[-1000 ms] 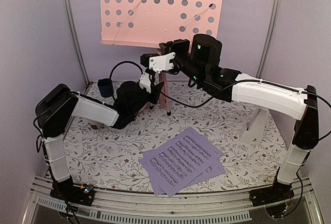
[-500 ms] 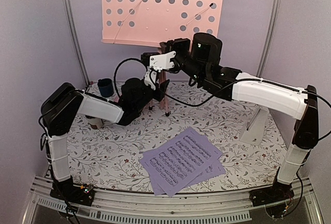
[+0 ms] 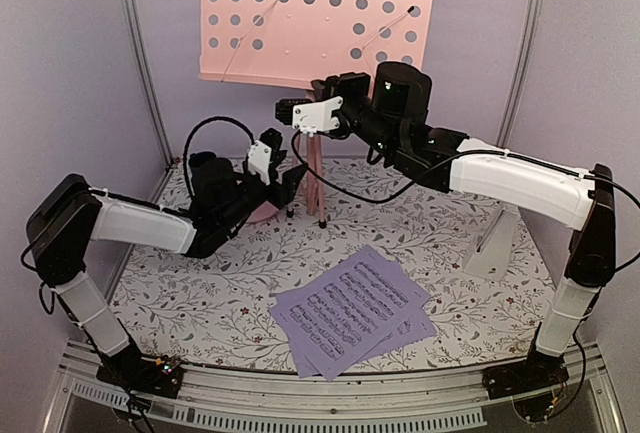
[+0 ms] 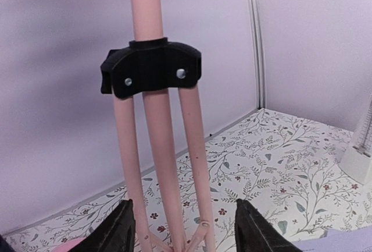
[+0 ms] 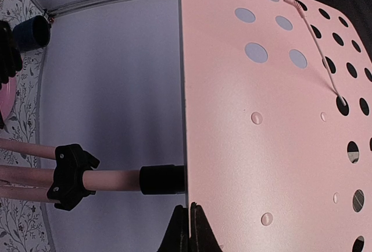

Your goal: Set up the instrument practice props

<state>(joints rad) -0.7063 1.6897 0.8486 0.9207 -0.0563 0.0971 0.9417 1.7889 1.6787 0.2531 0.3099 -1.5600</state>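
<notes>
The pink music stand stands at the back, its perforated desk [image 3: 310, 18] upright above the tripod pole [image 3: 315, 168]. My right gripper [image 3: 292, 111] is shut on the desk's lower edge; in the right wrist view the fingers [image 5: 190, 229] pinch the thin edge of the desk [image 5: 273, 118]. My left gripper [image 3: 283, 181] is open, low beside the tripod. In the left wrist view the three legs [image 4: 163, 147] and the black joint [image 4: 151, 68] stand between its fingers [image 4: 116, 231] without touching. The lavender sheet music [image 3: 355, 308] lies at front centre. The white metronome [image 3: 495, 243] stands at the right.
A dark blue cup [image 3: 203, 165] sits at the back left, partly hidden behind my left arm. A round pink plate [image 3: 262, 211] lies under the left wrist. The floral cloth [image 3: 200, 293] covers the table, with lavender walls close on three sides.
My left arm has stretched out lower and drawn back to the left, a little away from the pole. The desk has barely moved in my right gripper.
</notes>
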